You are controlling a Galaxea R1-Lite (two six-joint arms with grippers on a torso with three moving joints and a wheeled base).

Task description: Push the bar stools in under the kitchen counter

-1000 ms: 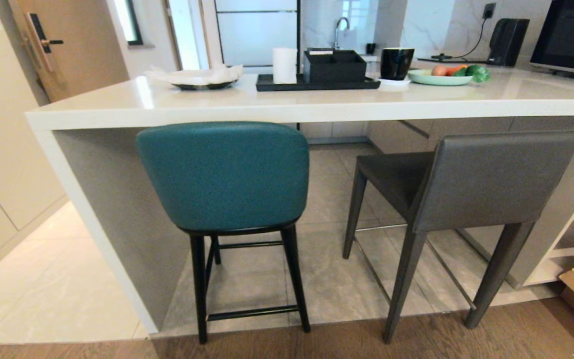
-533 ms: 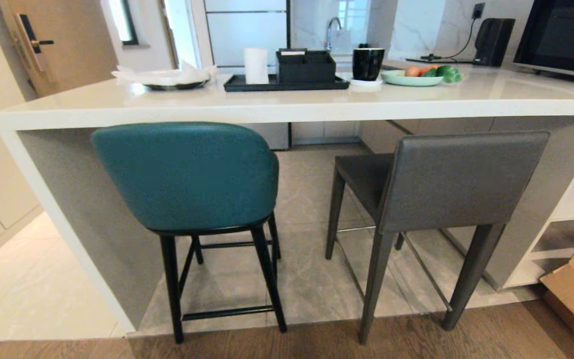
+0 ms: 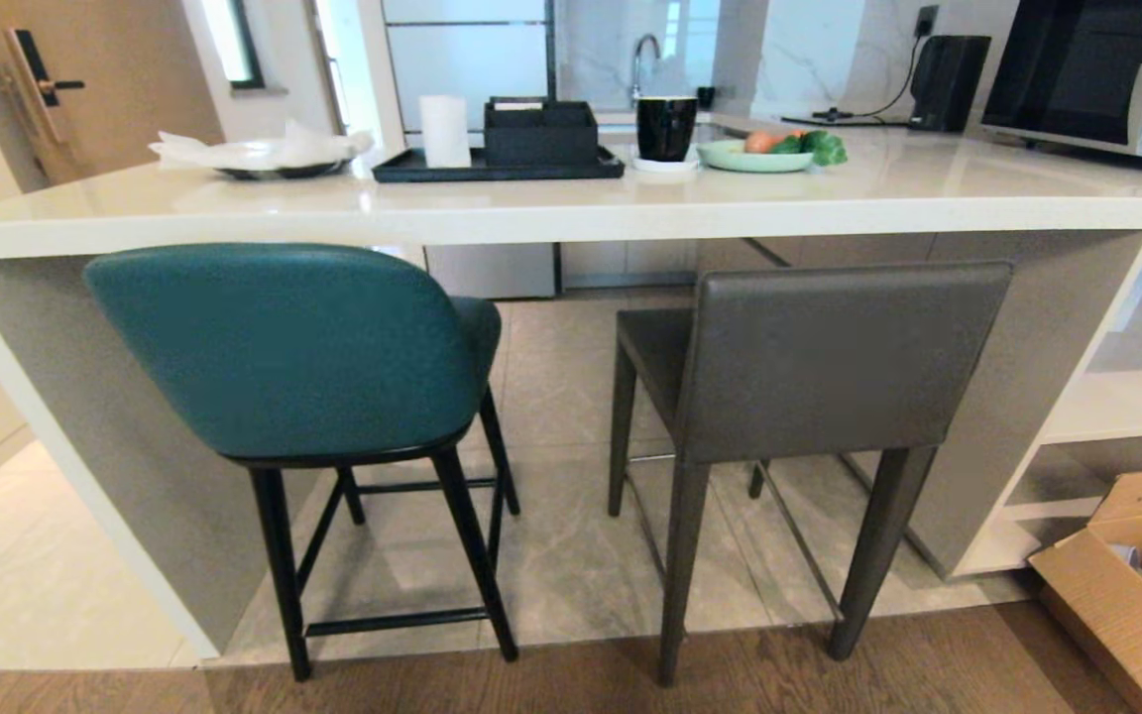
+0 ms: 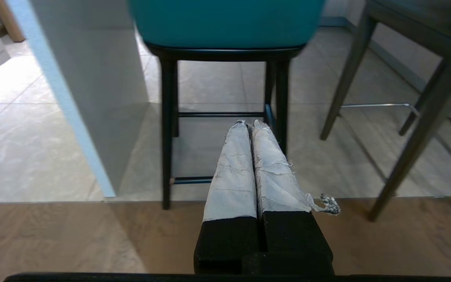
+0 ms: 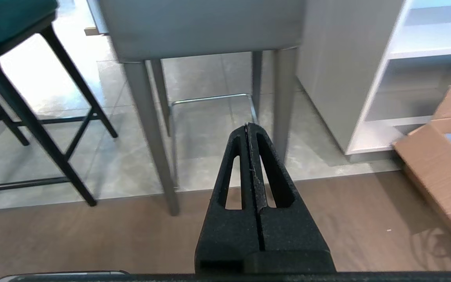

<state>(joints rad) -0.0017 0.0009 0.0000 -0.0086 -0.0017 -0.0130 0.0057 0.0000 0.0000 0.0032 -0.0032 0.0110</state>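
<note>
Two bar stools stand half under the glossy off-white stone kitchen counter [image 3: 571, 208]: the teal leather round-backed stool [image 4: 225, 23] ahead of the left gripper [image 4: 249, 124], the dark grey rectangular-backed stool [image 5: 202, 27] ahead of the right gripper [image 5: 248, 126] (both pressed together, empty). One cardboard box [image 5: 441, 172] sits beside the right gripper, contents unclear.

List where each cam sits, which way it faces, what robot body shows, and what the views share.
Head: high on the robot, facing forward and down at the kitchen counter; no arm in view.
Left wrist: low behind the left gripper, shut, facing the teal stool.
Right wrist: low behind the right gripper, shut, facing the grey stool.
Shared: all three views show both stools, half under the counter.
</note>
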